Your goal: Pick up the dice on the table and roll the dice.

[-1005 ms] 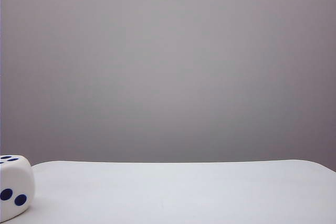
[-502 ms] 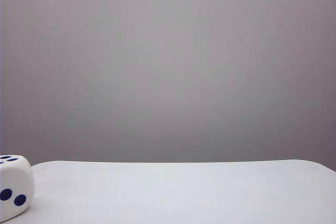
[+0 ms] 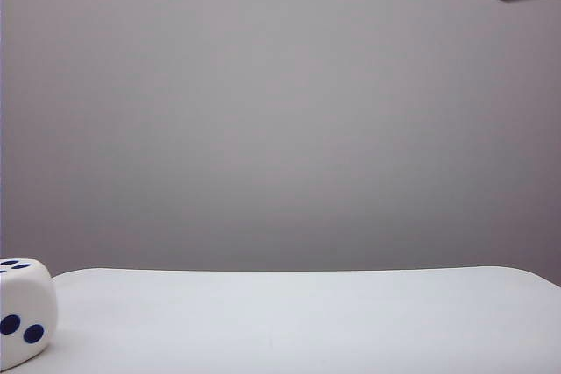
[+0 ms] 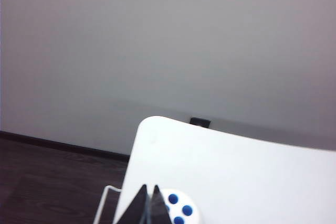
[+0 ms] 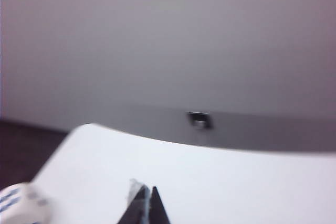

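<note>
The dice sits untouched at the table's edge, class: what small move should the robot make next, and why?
Probably open the right hand and bring it toward the dice. Its fingers are pressed together well above the level of the dice, which rests untouched on the table. The left hand is also shut, and the right one shows only at the exterior view's upper right corner.

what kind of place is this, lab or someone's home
Probably a lab or test room, not a home: a bare white table against a plain grey wall, holding only one large foam-like dice. The left gripper and right gripper are both shut above it.
</note>
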Tool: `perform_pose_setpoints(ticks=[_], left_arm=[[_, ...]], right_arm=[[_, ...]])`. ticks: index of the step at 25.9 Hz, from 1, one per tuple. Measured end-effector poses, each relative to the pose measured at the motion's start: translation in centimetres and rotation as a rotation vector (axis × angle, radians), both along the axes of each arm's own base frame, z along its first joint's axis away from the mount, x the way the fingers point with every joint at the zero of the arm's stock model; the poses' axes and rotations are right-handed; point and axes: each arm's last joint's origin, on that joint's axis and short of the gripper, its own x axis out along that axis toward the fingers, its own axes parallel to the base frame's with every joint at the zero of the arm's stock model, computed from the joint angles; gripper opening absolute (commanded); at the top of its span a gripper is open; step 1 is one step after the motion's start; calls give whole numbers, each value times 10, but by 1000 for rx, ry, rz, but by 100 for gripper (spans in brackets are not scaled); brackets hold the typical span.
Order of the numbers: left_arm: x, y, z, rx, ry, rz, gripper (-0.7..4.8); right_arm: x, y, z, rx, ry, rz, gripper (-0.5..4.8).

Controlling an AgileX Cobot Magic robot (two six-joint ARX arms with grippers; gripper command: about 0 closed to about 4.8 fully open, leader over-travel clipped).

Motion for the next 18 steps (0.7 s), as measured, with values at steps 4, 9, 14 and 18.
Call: perform_pose_setpoints(ticks=[4, 9, 14, 18], left_arm=[[-7, 1, 24, 64, 32, -16, -4], [-4, 0, 49, 126, 192, -43, -5], [-4, -1, 52, 135, 197, -100, -5], [-4, -3, 51, 124, 215, -148, -5]], right_arm=[[29, 20, 28, 14, -17, 173, -2], [80, 75, 48, 34, 13, 451, -2], [101, 126, 35, 17, 94, 581, -2], [112, 168, 27, 7, 120, 670, -1]])
